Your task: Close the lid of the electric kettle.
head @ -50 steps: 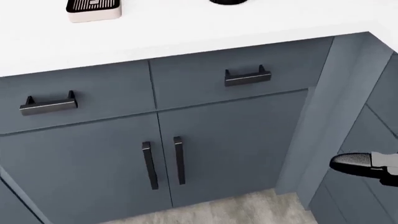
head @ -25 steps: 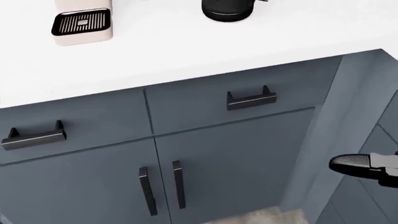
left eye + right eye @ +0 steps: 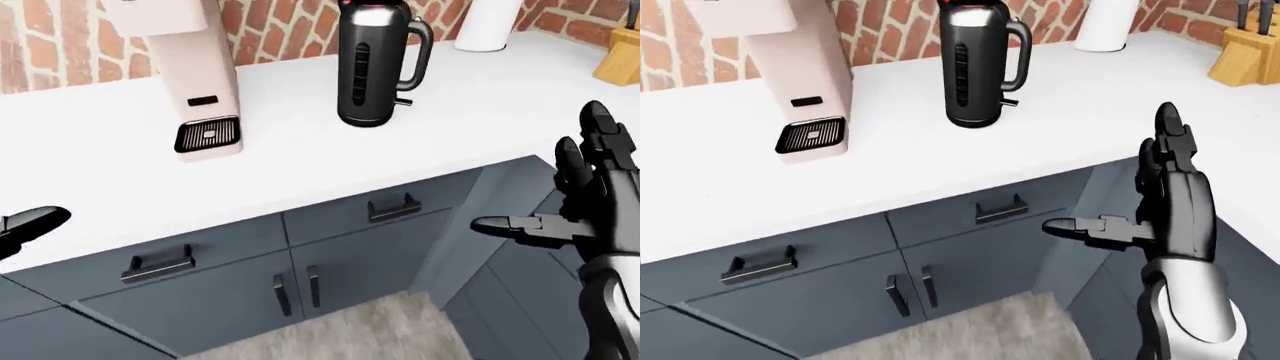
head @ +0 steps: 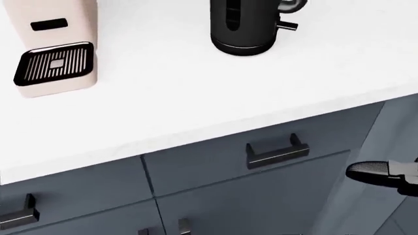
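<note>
**White counter over blue-grey cabinets**

A white counter (image 3: pixel 300 161) runs along a red brick wall and turns a corner at the right of the left-eye view. On it stand a black electric kettle (image 3: pixel 372 64), handle to the right, and to its left, well apart, a pale pink coffee machine (image 3: pixel 190 75) with a black drip grille. Near the wall at upper right stands a white cylinder (image 3: pixel 485 24); a wooden knife block (image 3: pixel 1245 52) sits at the far right edge.

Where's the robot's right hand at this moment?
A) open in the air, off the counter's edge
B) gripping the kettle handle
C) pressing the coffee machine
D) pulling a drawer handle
A: the right hand hangs with fingers spread, clear of the counter and kettle.
</note>
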Available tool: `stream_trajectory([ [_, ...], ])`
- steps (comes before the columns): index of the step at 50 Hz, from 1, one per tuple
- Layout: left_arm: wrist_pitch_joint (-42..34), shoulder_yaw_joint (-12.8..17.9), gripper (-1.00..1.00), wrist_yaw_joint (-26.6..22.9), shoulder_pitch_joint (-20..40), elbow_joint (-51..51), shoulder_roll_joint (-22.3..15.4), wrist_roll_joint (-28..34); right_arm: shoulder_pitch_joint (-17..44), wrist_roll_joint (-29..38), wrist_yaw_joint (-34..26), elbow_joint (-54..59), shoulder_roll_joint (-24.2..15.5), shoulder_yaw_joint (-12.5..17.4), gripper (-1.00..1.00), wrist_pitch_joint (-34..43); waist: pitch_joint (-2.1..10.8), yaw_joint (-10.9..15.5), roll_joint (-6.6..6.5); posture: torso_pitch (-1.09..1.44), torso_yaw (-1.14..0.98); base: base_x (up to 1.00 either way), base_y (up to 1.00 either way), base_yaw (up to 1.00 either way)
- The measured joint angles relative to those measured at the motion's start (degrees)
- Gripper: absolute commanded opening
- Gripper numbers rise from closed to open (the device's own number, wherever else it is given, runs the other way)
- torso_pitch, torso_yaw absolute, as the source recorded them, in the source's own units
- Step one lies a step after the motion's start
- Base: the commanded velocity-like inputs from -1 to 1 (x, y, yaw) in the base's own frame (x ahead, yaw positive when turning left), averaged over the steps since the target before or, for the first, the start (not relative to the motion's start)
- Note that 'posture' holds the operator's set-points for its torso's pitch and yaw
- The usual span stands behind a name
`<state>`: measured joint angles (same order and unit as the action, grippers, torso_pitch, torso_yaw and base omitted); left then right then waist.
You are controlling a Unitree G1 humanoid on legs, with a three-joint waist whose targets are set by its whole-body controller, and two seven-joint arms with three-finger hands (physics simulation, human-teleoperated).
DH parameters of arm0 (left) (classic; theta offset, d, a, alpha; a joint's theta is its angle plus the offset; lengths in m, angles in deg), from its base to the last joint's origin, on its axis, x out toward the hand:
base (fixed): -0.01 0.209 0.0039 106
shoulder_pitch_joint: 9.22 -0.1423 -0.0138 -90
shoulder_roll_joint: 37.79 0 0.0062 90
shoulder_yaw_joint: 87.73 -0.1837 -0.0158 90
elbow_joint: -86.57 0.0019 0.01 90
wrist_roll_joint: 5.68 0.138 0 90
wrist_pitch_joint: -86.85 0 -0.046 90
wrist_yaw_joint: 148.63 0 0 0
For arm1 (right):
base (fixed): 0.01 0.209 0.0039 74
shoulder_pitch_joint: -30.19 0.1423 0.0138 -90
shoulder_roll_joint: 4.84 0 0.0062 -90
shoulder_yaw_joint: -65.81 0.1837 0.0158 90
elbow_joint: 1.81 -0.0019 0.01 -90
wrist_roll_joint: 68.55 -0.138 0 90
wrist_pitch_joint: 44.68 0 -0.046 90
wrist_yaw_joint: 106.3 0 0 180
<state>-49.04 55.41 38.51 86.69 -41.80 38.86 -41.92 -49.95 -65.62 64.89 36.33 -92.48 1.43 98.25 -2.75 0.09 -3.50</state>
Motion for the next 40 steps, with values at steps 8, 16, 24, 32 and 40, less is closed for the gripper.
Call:
stream_trajectory([
  [8, -0.2, -1.6, 1.0, -0.5, -0.3, 1.0, 1.3, -0.3, -0.4, -0.4, 0.2, 0.8, 0.5, 0.1, 1.0, -0.6, -1.66, 0.0, 3.62, 0.0, 0.0, 0.0, 0.0, 0.0],
  [16, -0.3, -0.1, 1.0, -0.3, 0.2, -1.6, -0.1, -1.3, 0.0, -1.5, 1.0, -0.4, 0.4, 1.3, 1.0, -0.8, -1.34, -0.8, 1.98, 0.0, 0.0, 0.0, 0.0, 0.0],
  [24, -0.5, 0.1, 1.0, 0.3, -0.2, -0.4, 0.2, -0.9, -0.3, -4.0, 1.6, 0.1, 0.9, 1.4, 1.0, -1.1, 0.1, -0.4, 2.79, 0.0, 0.0, 0.0, 0.0, 0.0],
  [32, -0.3, -0.6, 1.0, 0.0, 0.0, -0.1, 0.3, -0.7, -0.5, -5.4, 2.4, -0.1, 0.7, 1.7, 1.0, -0.6, -0.06, -0.2, 2.66, 0.0, 0.0, 0.0, 0.0, 0.0],
  [40, -1.0, 0.2, 1.0, 0.5, 0.1, -1.0, -0.2, -1.5, -0.4, -9.3, 3.7, -0.5, 1.1, 3.4, 1.0, -1.1, -0.19, -0.2, 2.58, 0.0, 0.0, 0.0, 0.0, 0.0],
])
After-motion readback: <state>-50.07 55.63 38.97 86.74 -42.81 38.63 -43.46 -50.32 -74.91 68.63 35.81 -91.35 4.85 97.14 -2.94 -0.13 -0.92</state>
